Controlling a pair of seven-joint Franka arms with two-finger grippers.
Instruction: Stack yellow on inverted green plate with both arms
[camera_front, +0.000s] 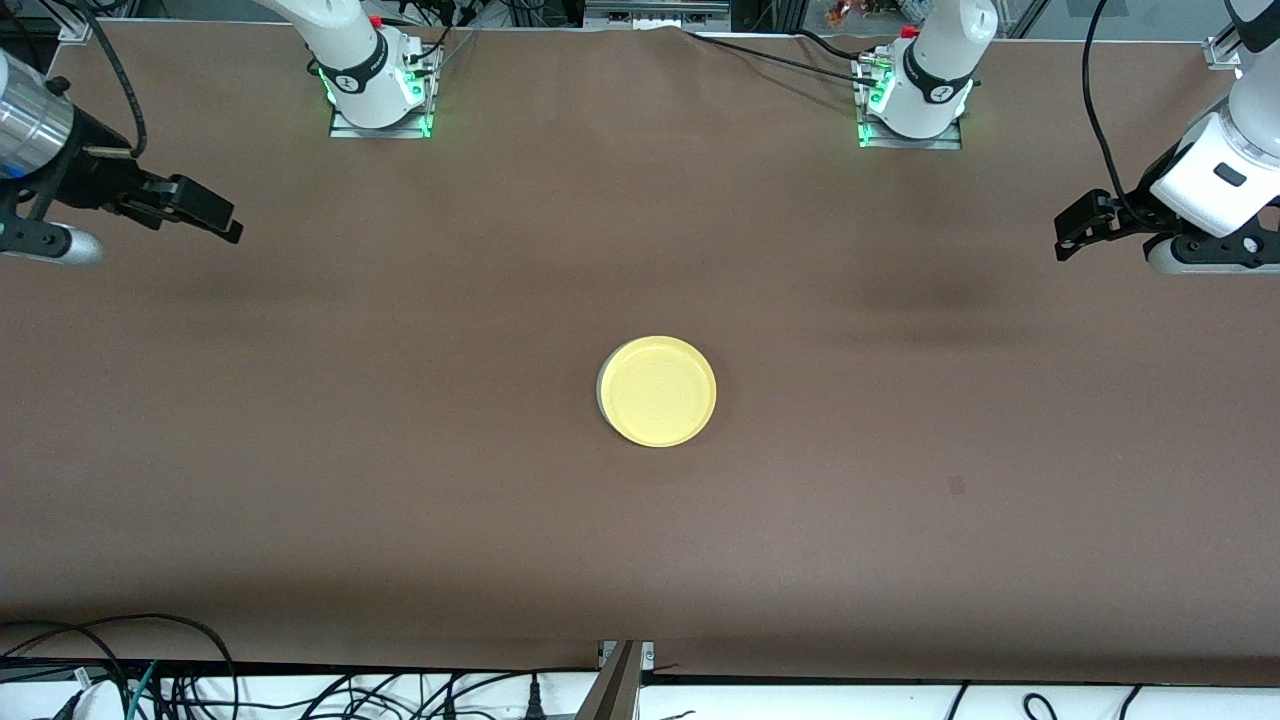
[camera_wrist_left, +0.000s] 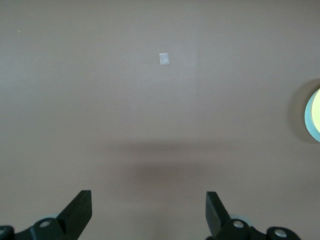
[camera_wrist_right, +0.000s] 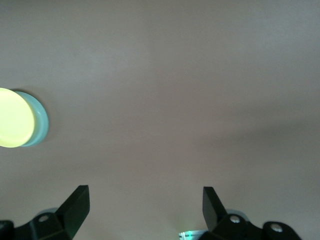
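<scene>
Currently, each item is listed against the yellow plate as landmark.

Yellow plate: the round, shallow, pastel-yellow plate (camera_front: 659, 391) is seen at the middle of the brown cloth-covered table (camera_front: 400, 480), resting on top of the other plate.

Green plate: of the round, pale mint-green plate (camera_front: 602, 385), only a thin crescent is shown under the yellow plate, at the edge toward the right arm's end; whether it is inverted cannot be told.

Stack: the pair is judged already stacked, slightly off-centre.

Left gripper: the black two-finger left gripper (camera_front: 1068, 232) is held over bare table well apart from the yellow plate, toward the left arm's end; its fingers (camera_wrist_left: 80, 207) are spread wide and nothing is held.

Right gripper: the black two-finger right gripper (camera_front: 222, 222) is held over bare table well apart from the yellow plate, toward the right arm's end; its fingers (camera_wrist_right: 77, 205) are likewise spread and empty.

Key relation: the stack lies between the two grippers, each pointing nearly straight down at the table, neither clearly nearer; no long axis is offered by round plates.

Tape mark: a small pale square (camera_wrist_left: 163, 59) is seen on the table nearer the front camera than both the left gripper and the yellow plate.
</scene>
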